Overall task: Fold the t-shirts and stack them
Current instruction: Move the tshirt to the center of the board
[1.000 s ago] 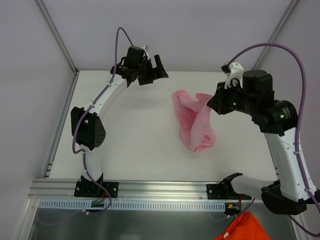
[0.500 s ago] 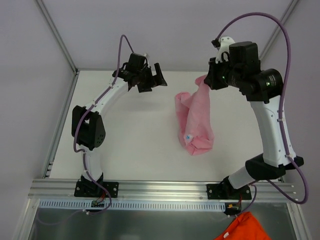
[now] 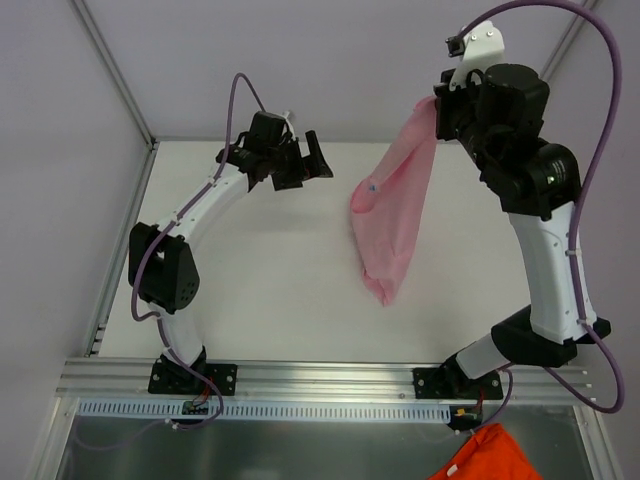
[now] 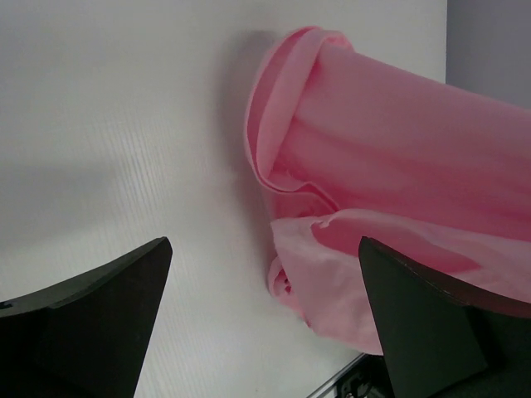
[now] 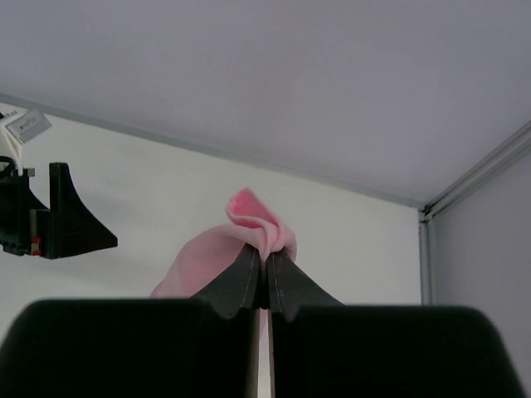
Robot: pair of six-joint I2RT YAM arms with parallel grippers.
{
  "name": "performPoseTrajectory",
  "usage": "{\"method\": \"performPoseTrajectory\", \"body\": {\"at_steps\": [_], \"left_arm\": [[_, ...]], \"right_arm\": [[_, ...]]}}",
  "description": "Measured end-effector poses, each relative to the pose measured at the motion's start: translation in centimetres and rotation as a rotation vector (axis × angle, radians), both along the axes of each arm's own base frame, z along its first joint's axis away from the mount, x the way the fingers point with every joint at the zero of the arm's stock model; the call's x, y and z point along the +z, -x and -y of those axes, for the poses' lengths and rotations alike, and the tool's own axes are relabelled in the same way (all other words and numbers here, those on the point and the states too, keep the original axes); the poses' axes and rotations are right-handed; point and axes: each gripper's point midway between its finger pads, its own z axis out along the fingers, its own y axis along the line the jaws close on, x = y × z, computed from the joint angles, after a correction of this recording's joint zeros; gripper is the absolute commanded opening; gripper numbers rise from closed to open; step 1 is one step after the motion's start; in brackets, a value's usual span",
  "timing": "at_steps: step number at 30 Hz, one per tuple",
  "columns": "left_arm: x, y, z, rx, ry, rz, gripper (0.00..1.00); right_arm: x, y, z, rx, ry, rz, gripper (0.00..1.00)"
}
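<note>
A light pink t-shirt hangs in a long bunch from my right gripper, which is shut on its top edge high above the table's far right. The pinched fold pokes out above my shut right gripper. The t-shirt's lower end still touches the table. My left gripper hovers open over the far middle, left of the t-shirt and apart from it. In the left wrist view the t-shirt fills the right side beyond my open left gripper, with table and some of the t-shirt showing between the fingers.
An orange cloth lies below the table's near edge at the bottom right. White walls and frame posts close in the table at the back and sides. The metal rail runs along the near edge.
My right gripper has risen and moved toward the back with the t-shirt, pulling it from a heap into a hanging column. The left arm shifted only slightly.
</note>
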Motion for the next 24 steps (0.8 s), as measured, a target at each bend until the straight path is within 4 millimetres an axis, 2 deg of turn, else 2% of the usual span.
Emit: {"method": "performPoseTrajectory", "body": {"at_steps": [2,7,14,18,24], "left_arm": [[0.0,0.2,0.4,-0.012,0.006,0.003,0.99],[-0.8,0.8,1.1,-0.037,0.018,-0.008,0.99],[-1.6,1.7,2.6,-0.098,0.062,-0.011,0.99],[-2.1,2.7,3.6,-0.147,0.089,-0.027,0.99],[-0.9,4.3,6.4,-0.248,0.149,0.001,0.99]], "right_arm": [[2.6,0.8,0.5,-0.005,0.018,0.094,0.01],[7.1,2.4,2.5,-0.070,0.061,0.266,0.01],[10.6,2.7,5.1,-0.191,0.142,0.413,0.01],[12.4,3.1,5.6,-0.211,0.146,0.475,0.01],[13.9,3.7,5.2,-0.196,0.134,0.522,0.01]]}}
